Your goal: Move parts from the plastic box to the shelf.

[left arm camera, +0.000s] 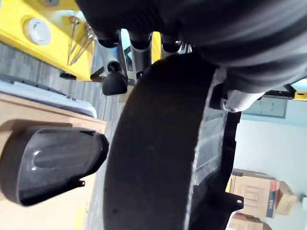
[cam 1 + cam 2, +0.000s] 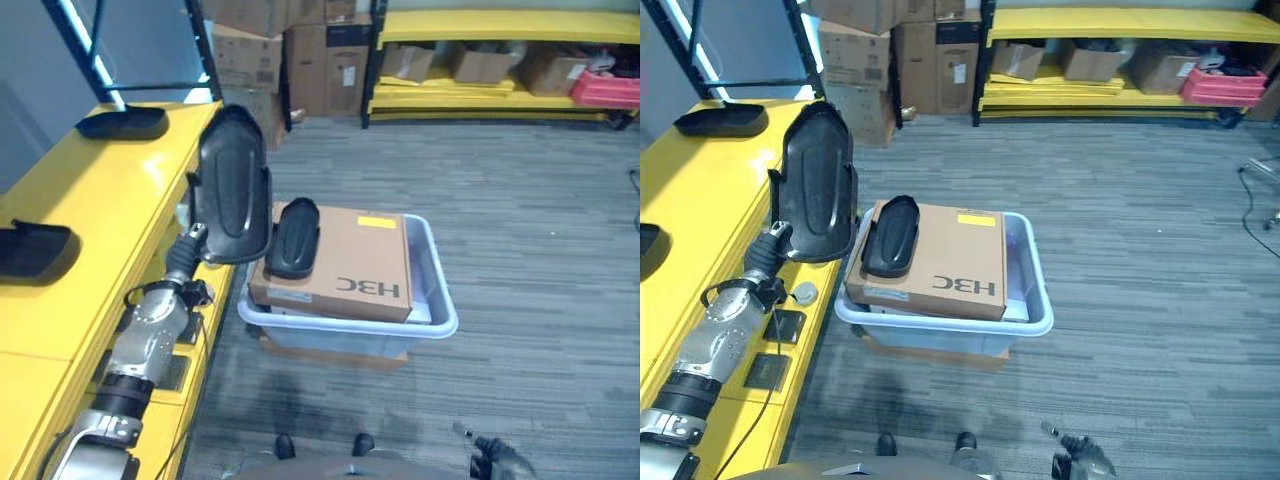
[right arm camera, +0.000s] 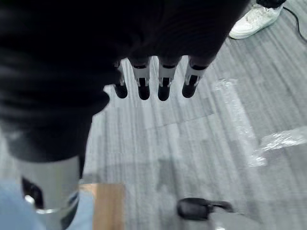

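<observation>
Left hand holds a large black part upright, raised over the edge of the yellow shelf, between the shelf and the box. In the left wrist view the fingers curl round the part's rim and the part fills most of the frame.

Plastic box sits on cardboard on the grey carpet just beside the shelf. A cardboard carton lies across its top, and a second, smaller black part rests on the carton's left end, near the held part but apart from it.

Two more black parts already lie on the shelf: one at the far end, one at the near left edge.

Right hand hangs over bare carpet, fingers straight and side by side, holding nothing. A person's white shoe shows in the right wrist view.
</observation>
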